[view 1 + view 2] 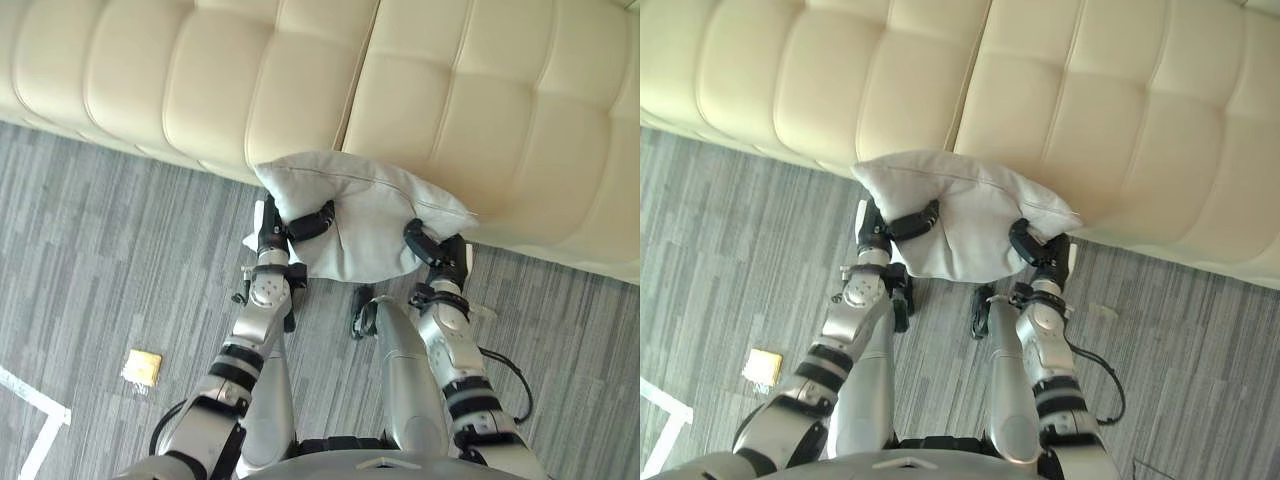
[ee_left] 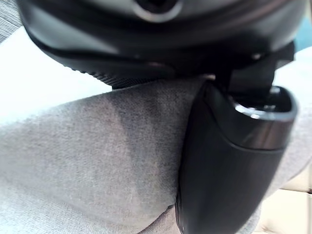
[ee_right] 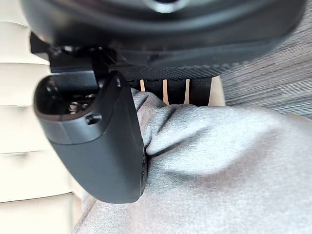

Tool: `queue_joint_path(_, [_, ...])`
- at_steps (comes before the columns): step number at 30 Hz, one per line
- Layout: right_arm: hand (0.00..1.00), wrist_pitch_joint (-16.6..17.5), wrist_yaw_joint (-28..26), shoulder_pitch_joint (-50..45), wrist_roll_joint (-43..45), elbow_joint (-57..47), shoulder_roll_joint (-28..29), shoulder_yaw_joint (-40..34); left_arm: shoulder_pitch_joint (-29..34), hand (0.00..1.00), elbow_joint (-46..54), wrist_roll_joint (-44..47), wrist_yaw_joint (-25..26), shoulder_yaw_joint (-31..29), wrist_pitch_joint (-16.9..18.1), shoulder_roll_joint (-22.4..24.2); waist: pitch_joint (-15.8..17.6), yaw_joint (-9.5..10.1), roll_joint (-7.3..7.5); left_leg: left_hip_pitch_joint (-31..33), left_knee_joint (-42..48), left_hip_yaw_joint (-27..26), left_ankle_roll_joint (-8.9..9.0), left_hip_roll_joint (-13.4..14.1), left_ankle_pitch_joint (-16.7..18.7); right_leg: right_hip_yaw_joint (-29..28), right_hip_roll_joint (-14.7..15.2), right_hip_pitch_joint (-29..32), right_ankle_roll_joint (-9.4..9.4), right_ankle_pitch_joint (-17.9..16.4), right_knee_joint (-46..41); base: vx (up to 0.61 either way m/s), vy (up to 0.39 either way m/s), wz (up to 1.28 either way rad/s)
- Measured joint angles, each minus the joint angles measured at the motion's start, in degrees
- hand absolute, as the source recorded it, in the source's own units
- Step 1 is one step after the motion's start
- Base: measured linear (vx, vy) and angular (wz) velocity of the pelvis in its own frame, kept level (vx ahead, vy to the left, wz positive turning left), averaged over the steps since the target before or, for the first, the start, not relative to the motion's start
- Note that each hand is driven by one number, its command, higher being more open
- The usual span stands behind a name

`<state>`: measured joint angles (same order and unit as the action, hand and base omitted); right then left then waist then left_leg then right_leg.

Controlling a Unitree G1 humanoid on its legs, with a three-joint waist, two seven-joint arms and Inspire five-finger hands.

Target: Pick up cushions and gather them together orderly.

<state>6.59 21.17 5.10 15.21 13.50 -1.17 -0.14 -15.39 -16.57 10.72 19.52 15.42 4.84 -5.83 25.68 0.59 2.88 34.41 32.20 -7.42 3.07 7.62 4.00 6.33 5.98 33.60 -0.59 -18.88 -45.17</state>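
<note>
A light grey cushion (image 1: 360, 215) hangs in front of the cream sofa (image 1: 300, 80), held between both hands just above the floor by the sofa's front edge. My left hand (image 1: 272, 235) grips its left side, with the thumb (image 1: 312, 222) curled over the cloth. My right hand (image 1: 445, 262) pinches the right side, thumb (image 1: 420, 243) pressed into the fabric. In the left wrist view the thumb (image 2: 229, 165) presses on the grey cloth (image 2: 97, 156). In the right wrist view the thumb (image 3: 92, 136) squeezes a fold of the cushion (image 3: 219, 165).
The tufted cream sofa spans the whole back of the scene. Grey striped carpet (image 1: 100, 260) lies in front of it. A small yellow-brown square (image 1: 141, 367) lies on the carpet at lower left, with white tape lines (image 1: 35, 415) beyond it.
</note>
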Motion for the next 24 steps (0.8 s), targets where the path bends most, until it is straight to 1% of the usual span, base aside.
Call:
queue_joint_path(2, [0.0, 0.1, -0.7, -6.7, -0.7, -4.5, -1.5, 1.6, 5.9, 0.0, 3.0, 0.0, -1.3, 0.2, 0.1, 1.2, -3.6, -0.07, -0.09, -4.9, -3.0, -0.6, 0.25, 0.1, 0.2, 0.0, -0.6, -5.1, 0.17, 0.3, 3.8, 0.18, 0.008, -0.14])
queue_joint_path(6, [0.0, 0.1, -2.0, -14.5, -3.4, -9.7, -1.7, 2.1, 13.2, 0.0, 6.8, 0.1, -2.3, 1.8, 0.2, 1.1, -8.0, 0.45, -0.23, -11.8, -7.5, -2.0, 0.57, 0.6, 0.3, -0.6, -1.7, -11.5, 0.65, 1.0, 9.0, 0.14, 0.005, -0.2])
queue_joint_path(8, [0.0, 0.1, -2.9, -18.9, -5.0, -13.8, -1.8, 2.2, 17.4, 0.0, 10.0, 0.1, -3.2, 2.3, 0.2, 1.1, -11.1, 0.51, -0.43, -15.3, -10.1, -3.3, 0.65, 0.7, 0.3, -1.4, -2.2, -14.5, 0.97, 1.4, 11.9, 0.18, 0.016, -0.24])
queue_joint_path(10, [0.0, 0.0, -3.3, -20.4, -5.9, -15.7, -1.9, 2.2, 19.2, 0.0, 11.2, 0.1, -3.8, 2.2, 0.6, 1.1, -12.3, 0.55, -0.7, -18.1, -11.6, -4.4, 0.69, 1.0, 0.3, -2.1, -2.6, -16.9, 1.38, 1.8, 13.6, 0.13, 0.014, -0.3])
queue_joint_path(11, [0.0, 0.0, -3.4, -21.7, -6.8, -17.2, -1.9, 2.2, 20.5, 0.0, 12.0, 0.5, -4.2, 2.3, 0.7, 1.2, -13.4, 0.5, -0.98, -19.6, -12.3, -4.8, 0.69, 1.0, 0.3, -2.5, -2.7, -18.3, 1.51, 2.0, 14.8, 0.09, 0.016, -0.25])
queue_joint_path(14, [0.0, 0.0, -3.5, -24.1, -9.1, -21.0, -1.8, 2.4, 23.1, 0.0, 14.6, 1.5, -5.1, 2.4, 1.1, 1.2, -15.1, 0.5, -1.22, -22.3, -13.0, -5.7, 0.95, 1.2, 0.7, -3.5, -3.1, -21.1, 1.58, 2.1, 16.5, 0.08, 0.011, -0.21])
queue_joint_path(16, [0.0, 0.0, -3.5, -25.2, -11.0, -22.8, -1.6, 2.5, 24.6, 0.0, 15.9, 2.2, -5.3, 2.5, 1.4, 1.2, -15.8, 0.51, -1.59, -22.5, -11.4, -5.8, 1.05, 1.8, 1.8, -3.7, -3.5, -21.9, 1.59, 2.0, 16.6, 0.05, 0.001, -0.15])
queue_joint_path(17, [0.0, 0.0, -3.5, -26.4, -12.5, -24.3, -1.6, 2.9, 26.0, 0.0, 17.0, 2.3, -5.4, 2.5, 1.6, 1.1, -15.8, 0.82, -1.71, -22.2, -7.1, -5.6, 0.54, 3.1, 2.7, -3.8, -4.2, -23.1, 1.37, 1.8, 16.6, 0.04, -0.012, -0.18])
queue_joint_path(18, [0.0, 0.0, -3.3, -27.3, -13.7, -25.0, -1.4, 3.3, 26.9, 0.0, 17.1, 2.3, -5.4, 2.5, 1.6, 1.1, -15.8, 0.97, -1.71, -21.1, -1.9, -4.7, -0.02, 4.0, 3.0, -3.8, -4.6, -24.7, 0.45, 1.1, 16.9, 0.03, -0.022, -0.2])
queue_joint_path(19, [0.0, 0.0, -3.3, -27.6, -14.0, -25.2, -1.5, 3.5, 27.3, 0.0, 17.1, 2.5, -5.4, 2.5, 1.6, 1.1, -15.8, 1.07, -1.74, -20.6, 0.0, -4.1, -0.15, 4.2, 3.1, -3.8, -4.7, -25.3, 0.2, 0.9, 16.8, 0.03, -0.036, -0.13])
queue_joint_path(20, [0.0, 0.0, -3.2, -28.5, -14.4, -25.6, -1.6, 3.9, 28.1, 0.0, 17.1, 2.7, -5.4, 2.5, 1.6, 1.1, -16.0, 1.23, -2.16, -19.1, 5.1, -2.4, -0.19, 5.0, 3.1, -3.9, -5.3, -26.3, -0.17, 0.3, 16.4, 0.04, -0.033, -0.12])
queue_joint_path(21, [0.0, 0.0, -3.0, -29.6, -15.2, -26.2, -1.7, 4.0, 29.3, 0.0, 17.1, 2.8, -5.4, 3.1, 1.6, 1.1, -17.1, 1.37, -3.17, -16.1, 12.2, 0.4, -0.25, 6.2, 3.0, -4.1, -6.4, -26.7, -1.66, -1.8, 15.1, 0.07, -0.017, -0.12])
queue_joint_path(22, [0.0, -0.1, -2.9, -29.8, -15.2, -26.2, -1.7, 4.0, 29.6, 0.0, 17.1, 2.8, -5.4, 3.3, 1.6, 1.1, -17.4, 1.37, -3.41, -15.1, 14.1, 0.8, -0.55, 6.6, 2.6, -4.3, -6.7, -26.7, -2.04, -2.2, 14.8, 0.11, 0.014, -0.18])
queue_joint_path(23, [0.0, -0.5, -2.5, -29.8, -15.2, -26.2, -1.8, 4.0, 30.4, 0.0, 17.1, 2.8, -5.4, 3.7, 1.6, 1.2, -17.6, 1.54, -3.11, -13.4, 16.1, 1.5, -0.46, 6.5, 3.0, -5.1, -6.8, -26.8, -2.8, -2.3, 14.8, 0.13, 0.033, -0.21])
queue_joint_path(24, [0.0, -0.7, -2.0, -29.7, -15.2, -26.2, -1.9, 4.0, 30.5, 0.0, 17.1, 2.8, -5.4, 4.1, 1.5, 1.2, -18.0, 2.07, -3.22, -13.3, 15.6, 1.8, -0.33, 5.9, 5.1, -6.0, -6.7, -26.8, -3.04, -2.4, 14.8, 0.21, 0.086, -0.32])
